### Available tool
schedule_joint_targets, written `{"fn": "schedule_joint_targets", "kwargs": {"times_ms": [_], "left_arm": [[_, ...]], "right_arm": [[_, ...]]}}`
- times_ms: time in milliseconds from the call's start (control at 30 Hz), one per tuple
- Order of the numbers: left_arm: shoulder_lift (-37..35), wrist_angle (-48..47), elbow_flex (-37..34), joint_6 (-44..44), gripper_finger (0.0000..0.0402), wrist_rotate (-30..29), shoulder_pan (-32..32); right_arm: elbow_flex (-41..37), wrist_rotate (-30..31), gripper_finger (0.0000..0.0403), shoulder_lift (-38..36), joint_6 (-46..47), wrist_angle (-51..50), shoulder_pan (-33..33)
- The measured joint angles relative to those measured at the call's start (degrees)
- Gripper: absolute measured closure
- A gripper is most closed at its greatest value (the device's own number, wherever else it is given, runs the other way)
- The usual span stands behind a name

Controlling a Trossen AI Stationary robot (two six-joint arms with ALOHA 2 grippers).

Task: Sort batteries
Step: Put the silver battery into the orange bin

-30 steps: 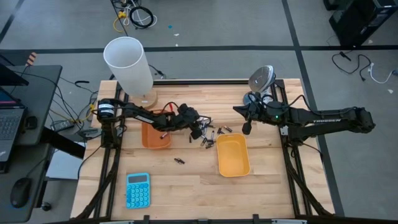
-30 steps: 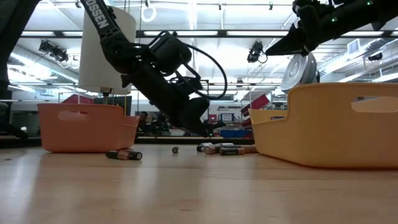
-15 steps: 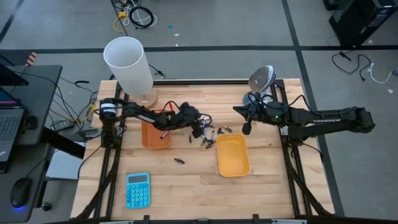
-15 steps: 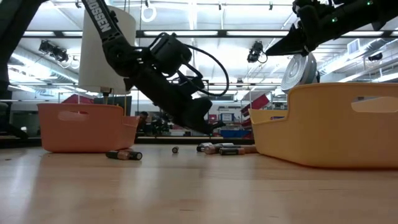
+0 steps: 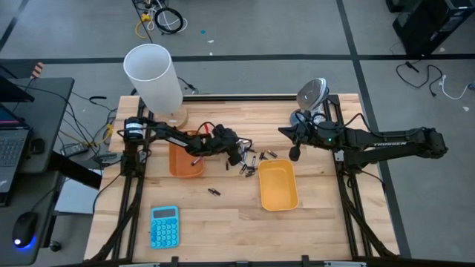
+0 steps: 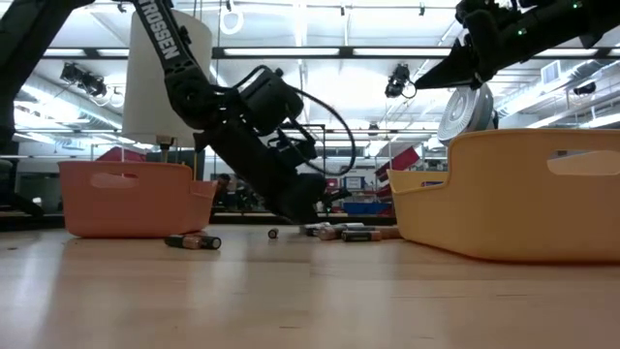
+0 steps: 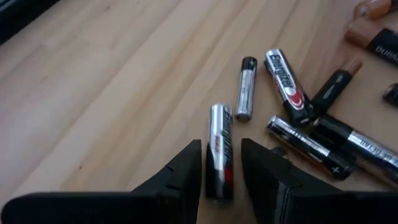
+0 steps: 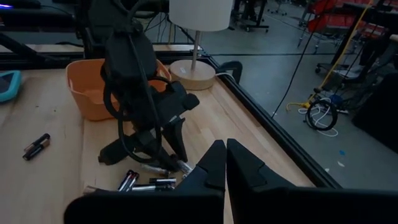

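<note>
Several small batteries (image 5: 252,162) lie loose on the wooden table between the orange tray (image 5: 185,162) and the yellow tray (image 5: 277,185). My left gripper (image 7: 221,144) is low over them and open. Its fingers stand on either side of one silver battery (image 7: 219,155), which lies flat on the wood; I see no touch. In the low view the left gripper (image 6: 308,215) slants down close to the tabletop. My right gripper (image 5: 294,154) hangs shut above the table by the yellow tray's far end, holding nothing.
Two more batteries (image 5: 214,191) lie apart toward the table's near side. A blue calculator (image 5: 164,226) lies near the front left. A white lamp (image 5: 154,78) stands at the far left, and a grey round device (image 5: 312,93) at the far right.
My left gripper has sunk a little toward the table, over the batteries, still open. The batteries have not moved.
</note>
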Motion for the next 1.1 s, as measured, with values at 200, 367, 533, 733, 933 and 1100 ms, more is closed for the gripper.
{"fn": "schedule_joint_targets", "kwargs": {"times_ms": [200, 367, 533, 733, 933, 1100], "left_arm": [[0.2, -1.8, 0.2, -1.5, 0.0286, 0.1, 0.4], [0.2, -0.5, 0.1, -0.4, 0.0292, 0.8, 0.4], [0.3, 0.1, 0.0, 0.1, 0.0343, 1.3, 0.4], [0.3, 0.4, 0.0, 1.4, 0.0372, 1.6, 0.4], [0.1, 0.4, 0.0, 1.5, 0.0372, 1.9, 0.4], [-1.1, 0.0, -0.1, 1.9, 0.0372, 2.1, 0.4]], "right_arm": [[0.0, 0.0, 0.0400, 0.0, -0.1, -0.1, 0.0], [0.0, 0.0, 0.0400, 0.0, -0.4, -0.1, 0.0], [0.0, 0.0, 0.0400, 0.0, -0.4, -0.1, 0.0], [0.0, 0.0, 0.0400, 0.0, -0.5, -0.1, 0.0], [0.0, 0.0, 0.0400, 0.0, -0.5, -0.1, 0.0], [0.0, 0.0, 0.0400, 0.0, -0.5, -0.1, 0.0]]}}
